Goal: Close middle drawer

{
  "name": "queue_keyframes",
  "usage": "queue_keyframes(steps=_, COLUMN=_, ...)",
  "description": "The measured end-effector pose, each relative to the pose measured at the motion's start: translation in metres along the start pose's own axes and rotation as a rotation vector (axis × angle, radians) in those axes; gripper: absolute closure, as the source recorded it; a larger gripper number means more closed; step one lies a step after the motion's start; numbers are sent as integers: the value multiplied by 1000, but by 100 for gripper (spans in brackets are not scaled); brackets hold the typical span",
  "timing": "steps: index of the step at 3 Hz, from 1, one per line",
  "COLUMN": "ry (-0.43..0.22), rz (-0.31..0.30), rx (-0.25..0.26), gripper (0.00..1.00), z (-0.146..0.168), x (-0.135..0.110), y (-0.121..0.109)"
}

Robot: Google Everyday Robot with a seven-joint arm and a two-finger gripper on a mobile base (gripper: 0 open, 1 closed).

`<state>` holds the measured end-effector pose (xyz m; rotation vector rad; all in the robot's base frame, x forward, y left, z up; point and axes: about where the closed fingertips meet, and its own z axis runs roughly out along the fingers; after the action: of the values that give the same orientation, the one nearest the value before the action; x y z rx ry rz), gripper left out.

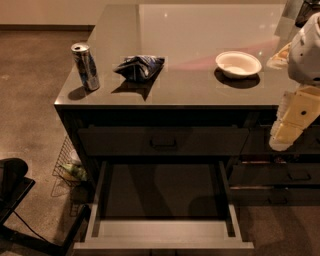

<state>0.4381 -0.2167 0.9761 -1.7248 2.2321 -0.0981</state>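
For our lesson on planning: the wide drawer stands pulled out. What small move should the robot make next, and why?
Probably lower the gripper across to the front of the middle drawer: it stands wide open, and the gripper hangs high at the right, apart from it.

glossy grey countertop [195, 35] under soft glare, speckled brown floor [30, 100], pale wall [45, 10] behind

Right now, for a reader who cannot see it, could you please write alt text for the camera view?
The middle drawer stands pulled far out below a dark counter. The gripper hangs at the right edge, apart from that drawer. A can, a crumpled bag and a white bowl sit on the counter.
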Motion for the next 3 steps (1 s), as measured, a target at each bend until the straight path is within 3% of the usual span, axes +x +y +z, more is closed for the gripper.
queue_keyframes(steps=2, ry=-10, rz=20, rx=1, gripper=0, z=11, x=6, y=3)
queue_keyframes(steps=3, ry=-49, rz=41, rx=-6, gripper=0, z=39, x=9, y=6)
